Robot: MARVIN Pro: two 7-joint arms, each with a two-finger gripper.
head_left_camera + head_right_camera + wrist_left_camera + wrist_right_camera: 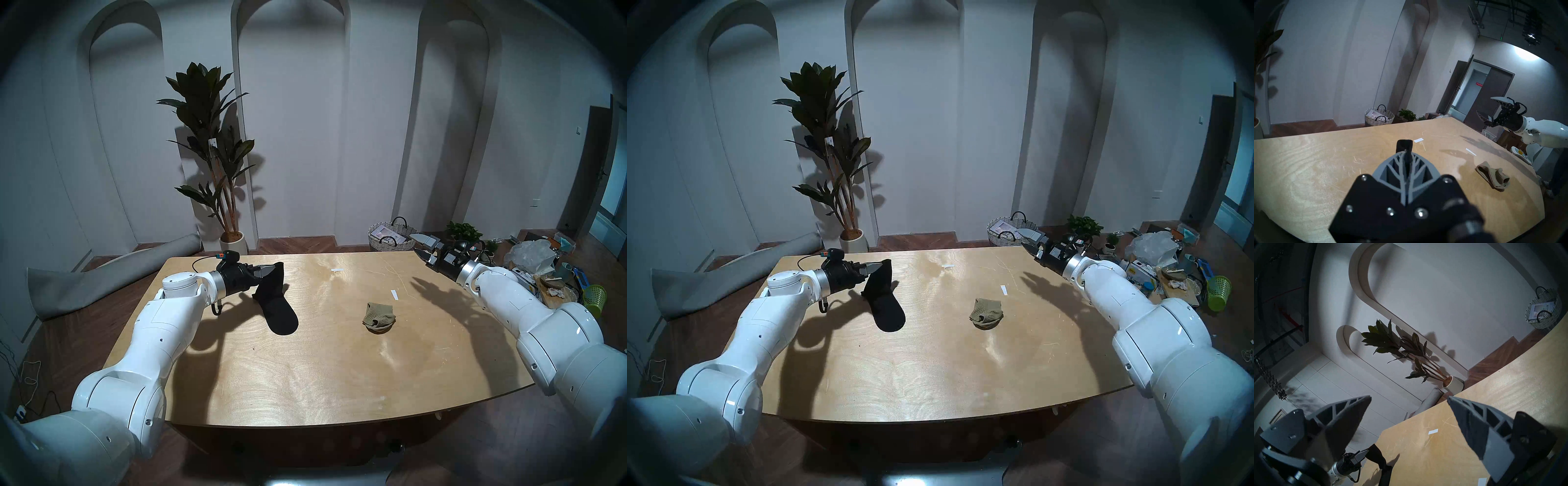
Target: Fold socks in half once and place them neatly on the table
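- The bench [305, 373] is carrying both socks, and its near half is lying bare apart from the arms' shadows.
- The olive-tan ankle sock [379, 315] is sitting right of centre in a rumpled bunch, so its long axis cannot be told; it looks only loosely doubled and not yet neat.
- The black crew sock [276, 302] is lying left of centre with its rounded toe resting on the bench toward the robot, its long axis running near-to-far and rising at the far end.
- The left end effector [271, 270] is pinching that raised cuff end, its fingers closed on the cloth.
- Risk: with only a narrow edge pinched, the cuff could be slipping free mid-fold, or the toe could be dragging along the wood and skewing the fold.
- The right end effector [422, 246] is hovering at the far right corner, its fingers spread apart and holding nothing, well apart from both socks.
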